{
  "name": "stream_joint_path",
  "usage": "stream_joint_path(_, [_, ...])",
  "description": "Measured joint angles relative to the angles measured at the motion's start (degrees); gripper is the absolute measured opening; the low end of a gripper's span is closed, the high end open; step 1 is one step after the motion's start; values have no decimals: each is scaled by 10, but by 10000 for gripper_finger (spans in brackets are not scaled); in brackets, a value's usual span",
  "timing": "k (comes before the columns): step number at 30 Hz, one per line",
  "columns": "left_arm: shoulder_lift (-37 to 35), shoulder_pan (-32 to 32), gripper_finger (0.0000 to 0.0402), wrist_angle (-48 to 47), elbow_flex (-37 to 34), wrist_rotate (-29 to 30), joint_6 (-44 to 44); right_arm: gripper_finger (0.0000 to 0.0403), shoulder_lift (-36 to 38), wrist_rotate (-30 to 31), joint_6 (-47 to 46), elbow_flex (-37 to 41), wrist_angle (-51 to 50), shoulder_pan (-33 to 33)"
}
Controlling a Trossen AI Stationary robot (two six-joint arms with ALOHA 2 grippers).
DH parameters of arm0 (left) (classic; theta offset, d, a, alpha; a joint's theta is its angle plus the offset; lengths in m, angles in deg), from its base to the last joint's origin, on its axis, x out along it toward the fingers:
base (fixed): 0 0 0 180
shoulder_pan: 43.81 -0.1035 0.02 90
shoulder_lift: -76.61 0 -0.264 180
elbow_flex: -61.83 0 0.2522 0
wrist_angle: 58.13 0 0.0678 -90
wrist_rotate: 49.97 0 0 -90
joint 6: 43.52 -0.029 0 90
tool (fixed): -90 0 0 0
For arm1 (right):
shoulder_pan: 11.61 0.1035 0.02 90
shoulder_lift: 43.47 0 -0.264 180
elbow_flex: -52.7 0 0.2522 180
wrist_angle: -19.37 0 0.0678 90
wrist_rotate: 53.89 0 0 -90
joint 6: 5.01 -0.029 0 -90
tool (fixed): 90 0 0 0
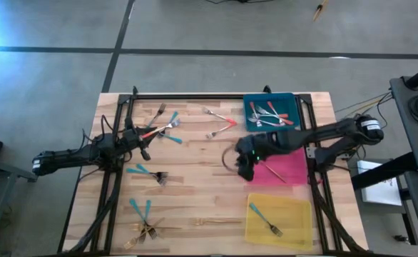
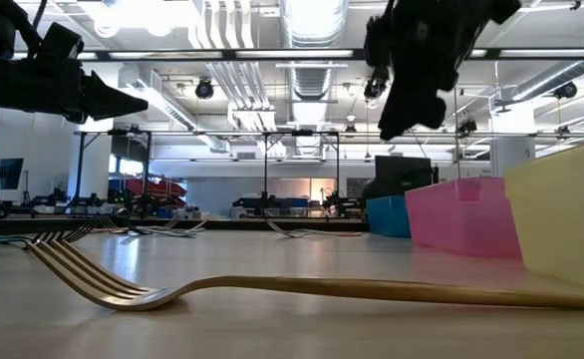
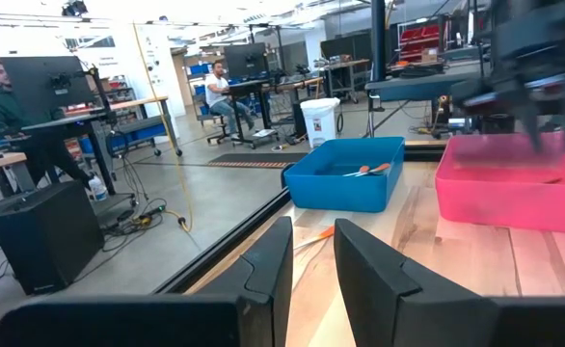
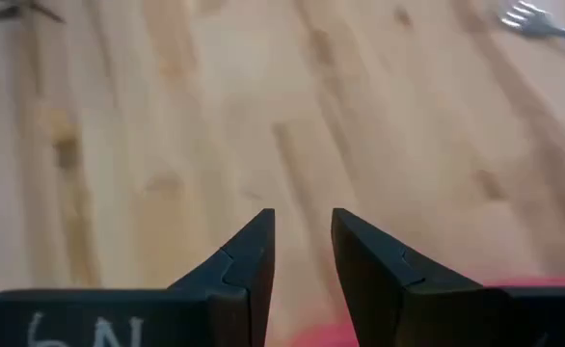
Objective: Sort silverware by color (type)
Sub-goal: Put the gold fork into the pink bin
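Observation:
Forks lie scattered on the wooden table (image 1: 195,178): red-handled ones (image 1: 223,127), teal-handled ones (image 1: 146,171) and gold ones (image 1: 216,223). More red-handled forks lie in the blue tray (image 1: 252,103). A gold fork (image 1: 273,171) lies in the pink tray (image 1: 291,160), and a teal fork (image 1: 264,218) in the yellow tray (image 1: 294,228). My right gripper (image 1: 245,168) (image 4: 302,241) hangs open and empty above bare wood, just left of the pink tray, slanting down. At the table's left side my left gripper (image 1: 143,141) (image 3: 311,255) is level, open and empty.
The three trays stand in a row along the table's right side, blue farthest, yellow nearest. In the low view one gold fork (image 2: 322,289) lies flat close to the near edge. A black frame (image 1: 195,96) borders the table. People sit at desks in the room beyond.

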Motion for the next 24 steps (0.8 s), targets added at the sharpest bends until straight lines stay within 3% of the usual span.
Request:
stream_joint_path(6, [0,0,64,0,0,0,0,98,-38,60,-71,-1,69,94])
stream_joint_path(10, [0,0,64,0,0,0,0,98,-95,66,-81,-3,131,133])
stream_joint_path(21, [0,0,64,-1,0,0,0,98,-257,30,-17,-131,115,155])
stream_joint_path(24, [1,0,64,-1,0,0,0,98,-293,31,-10,-173,66,160])
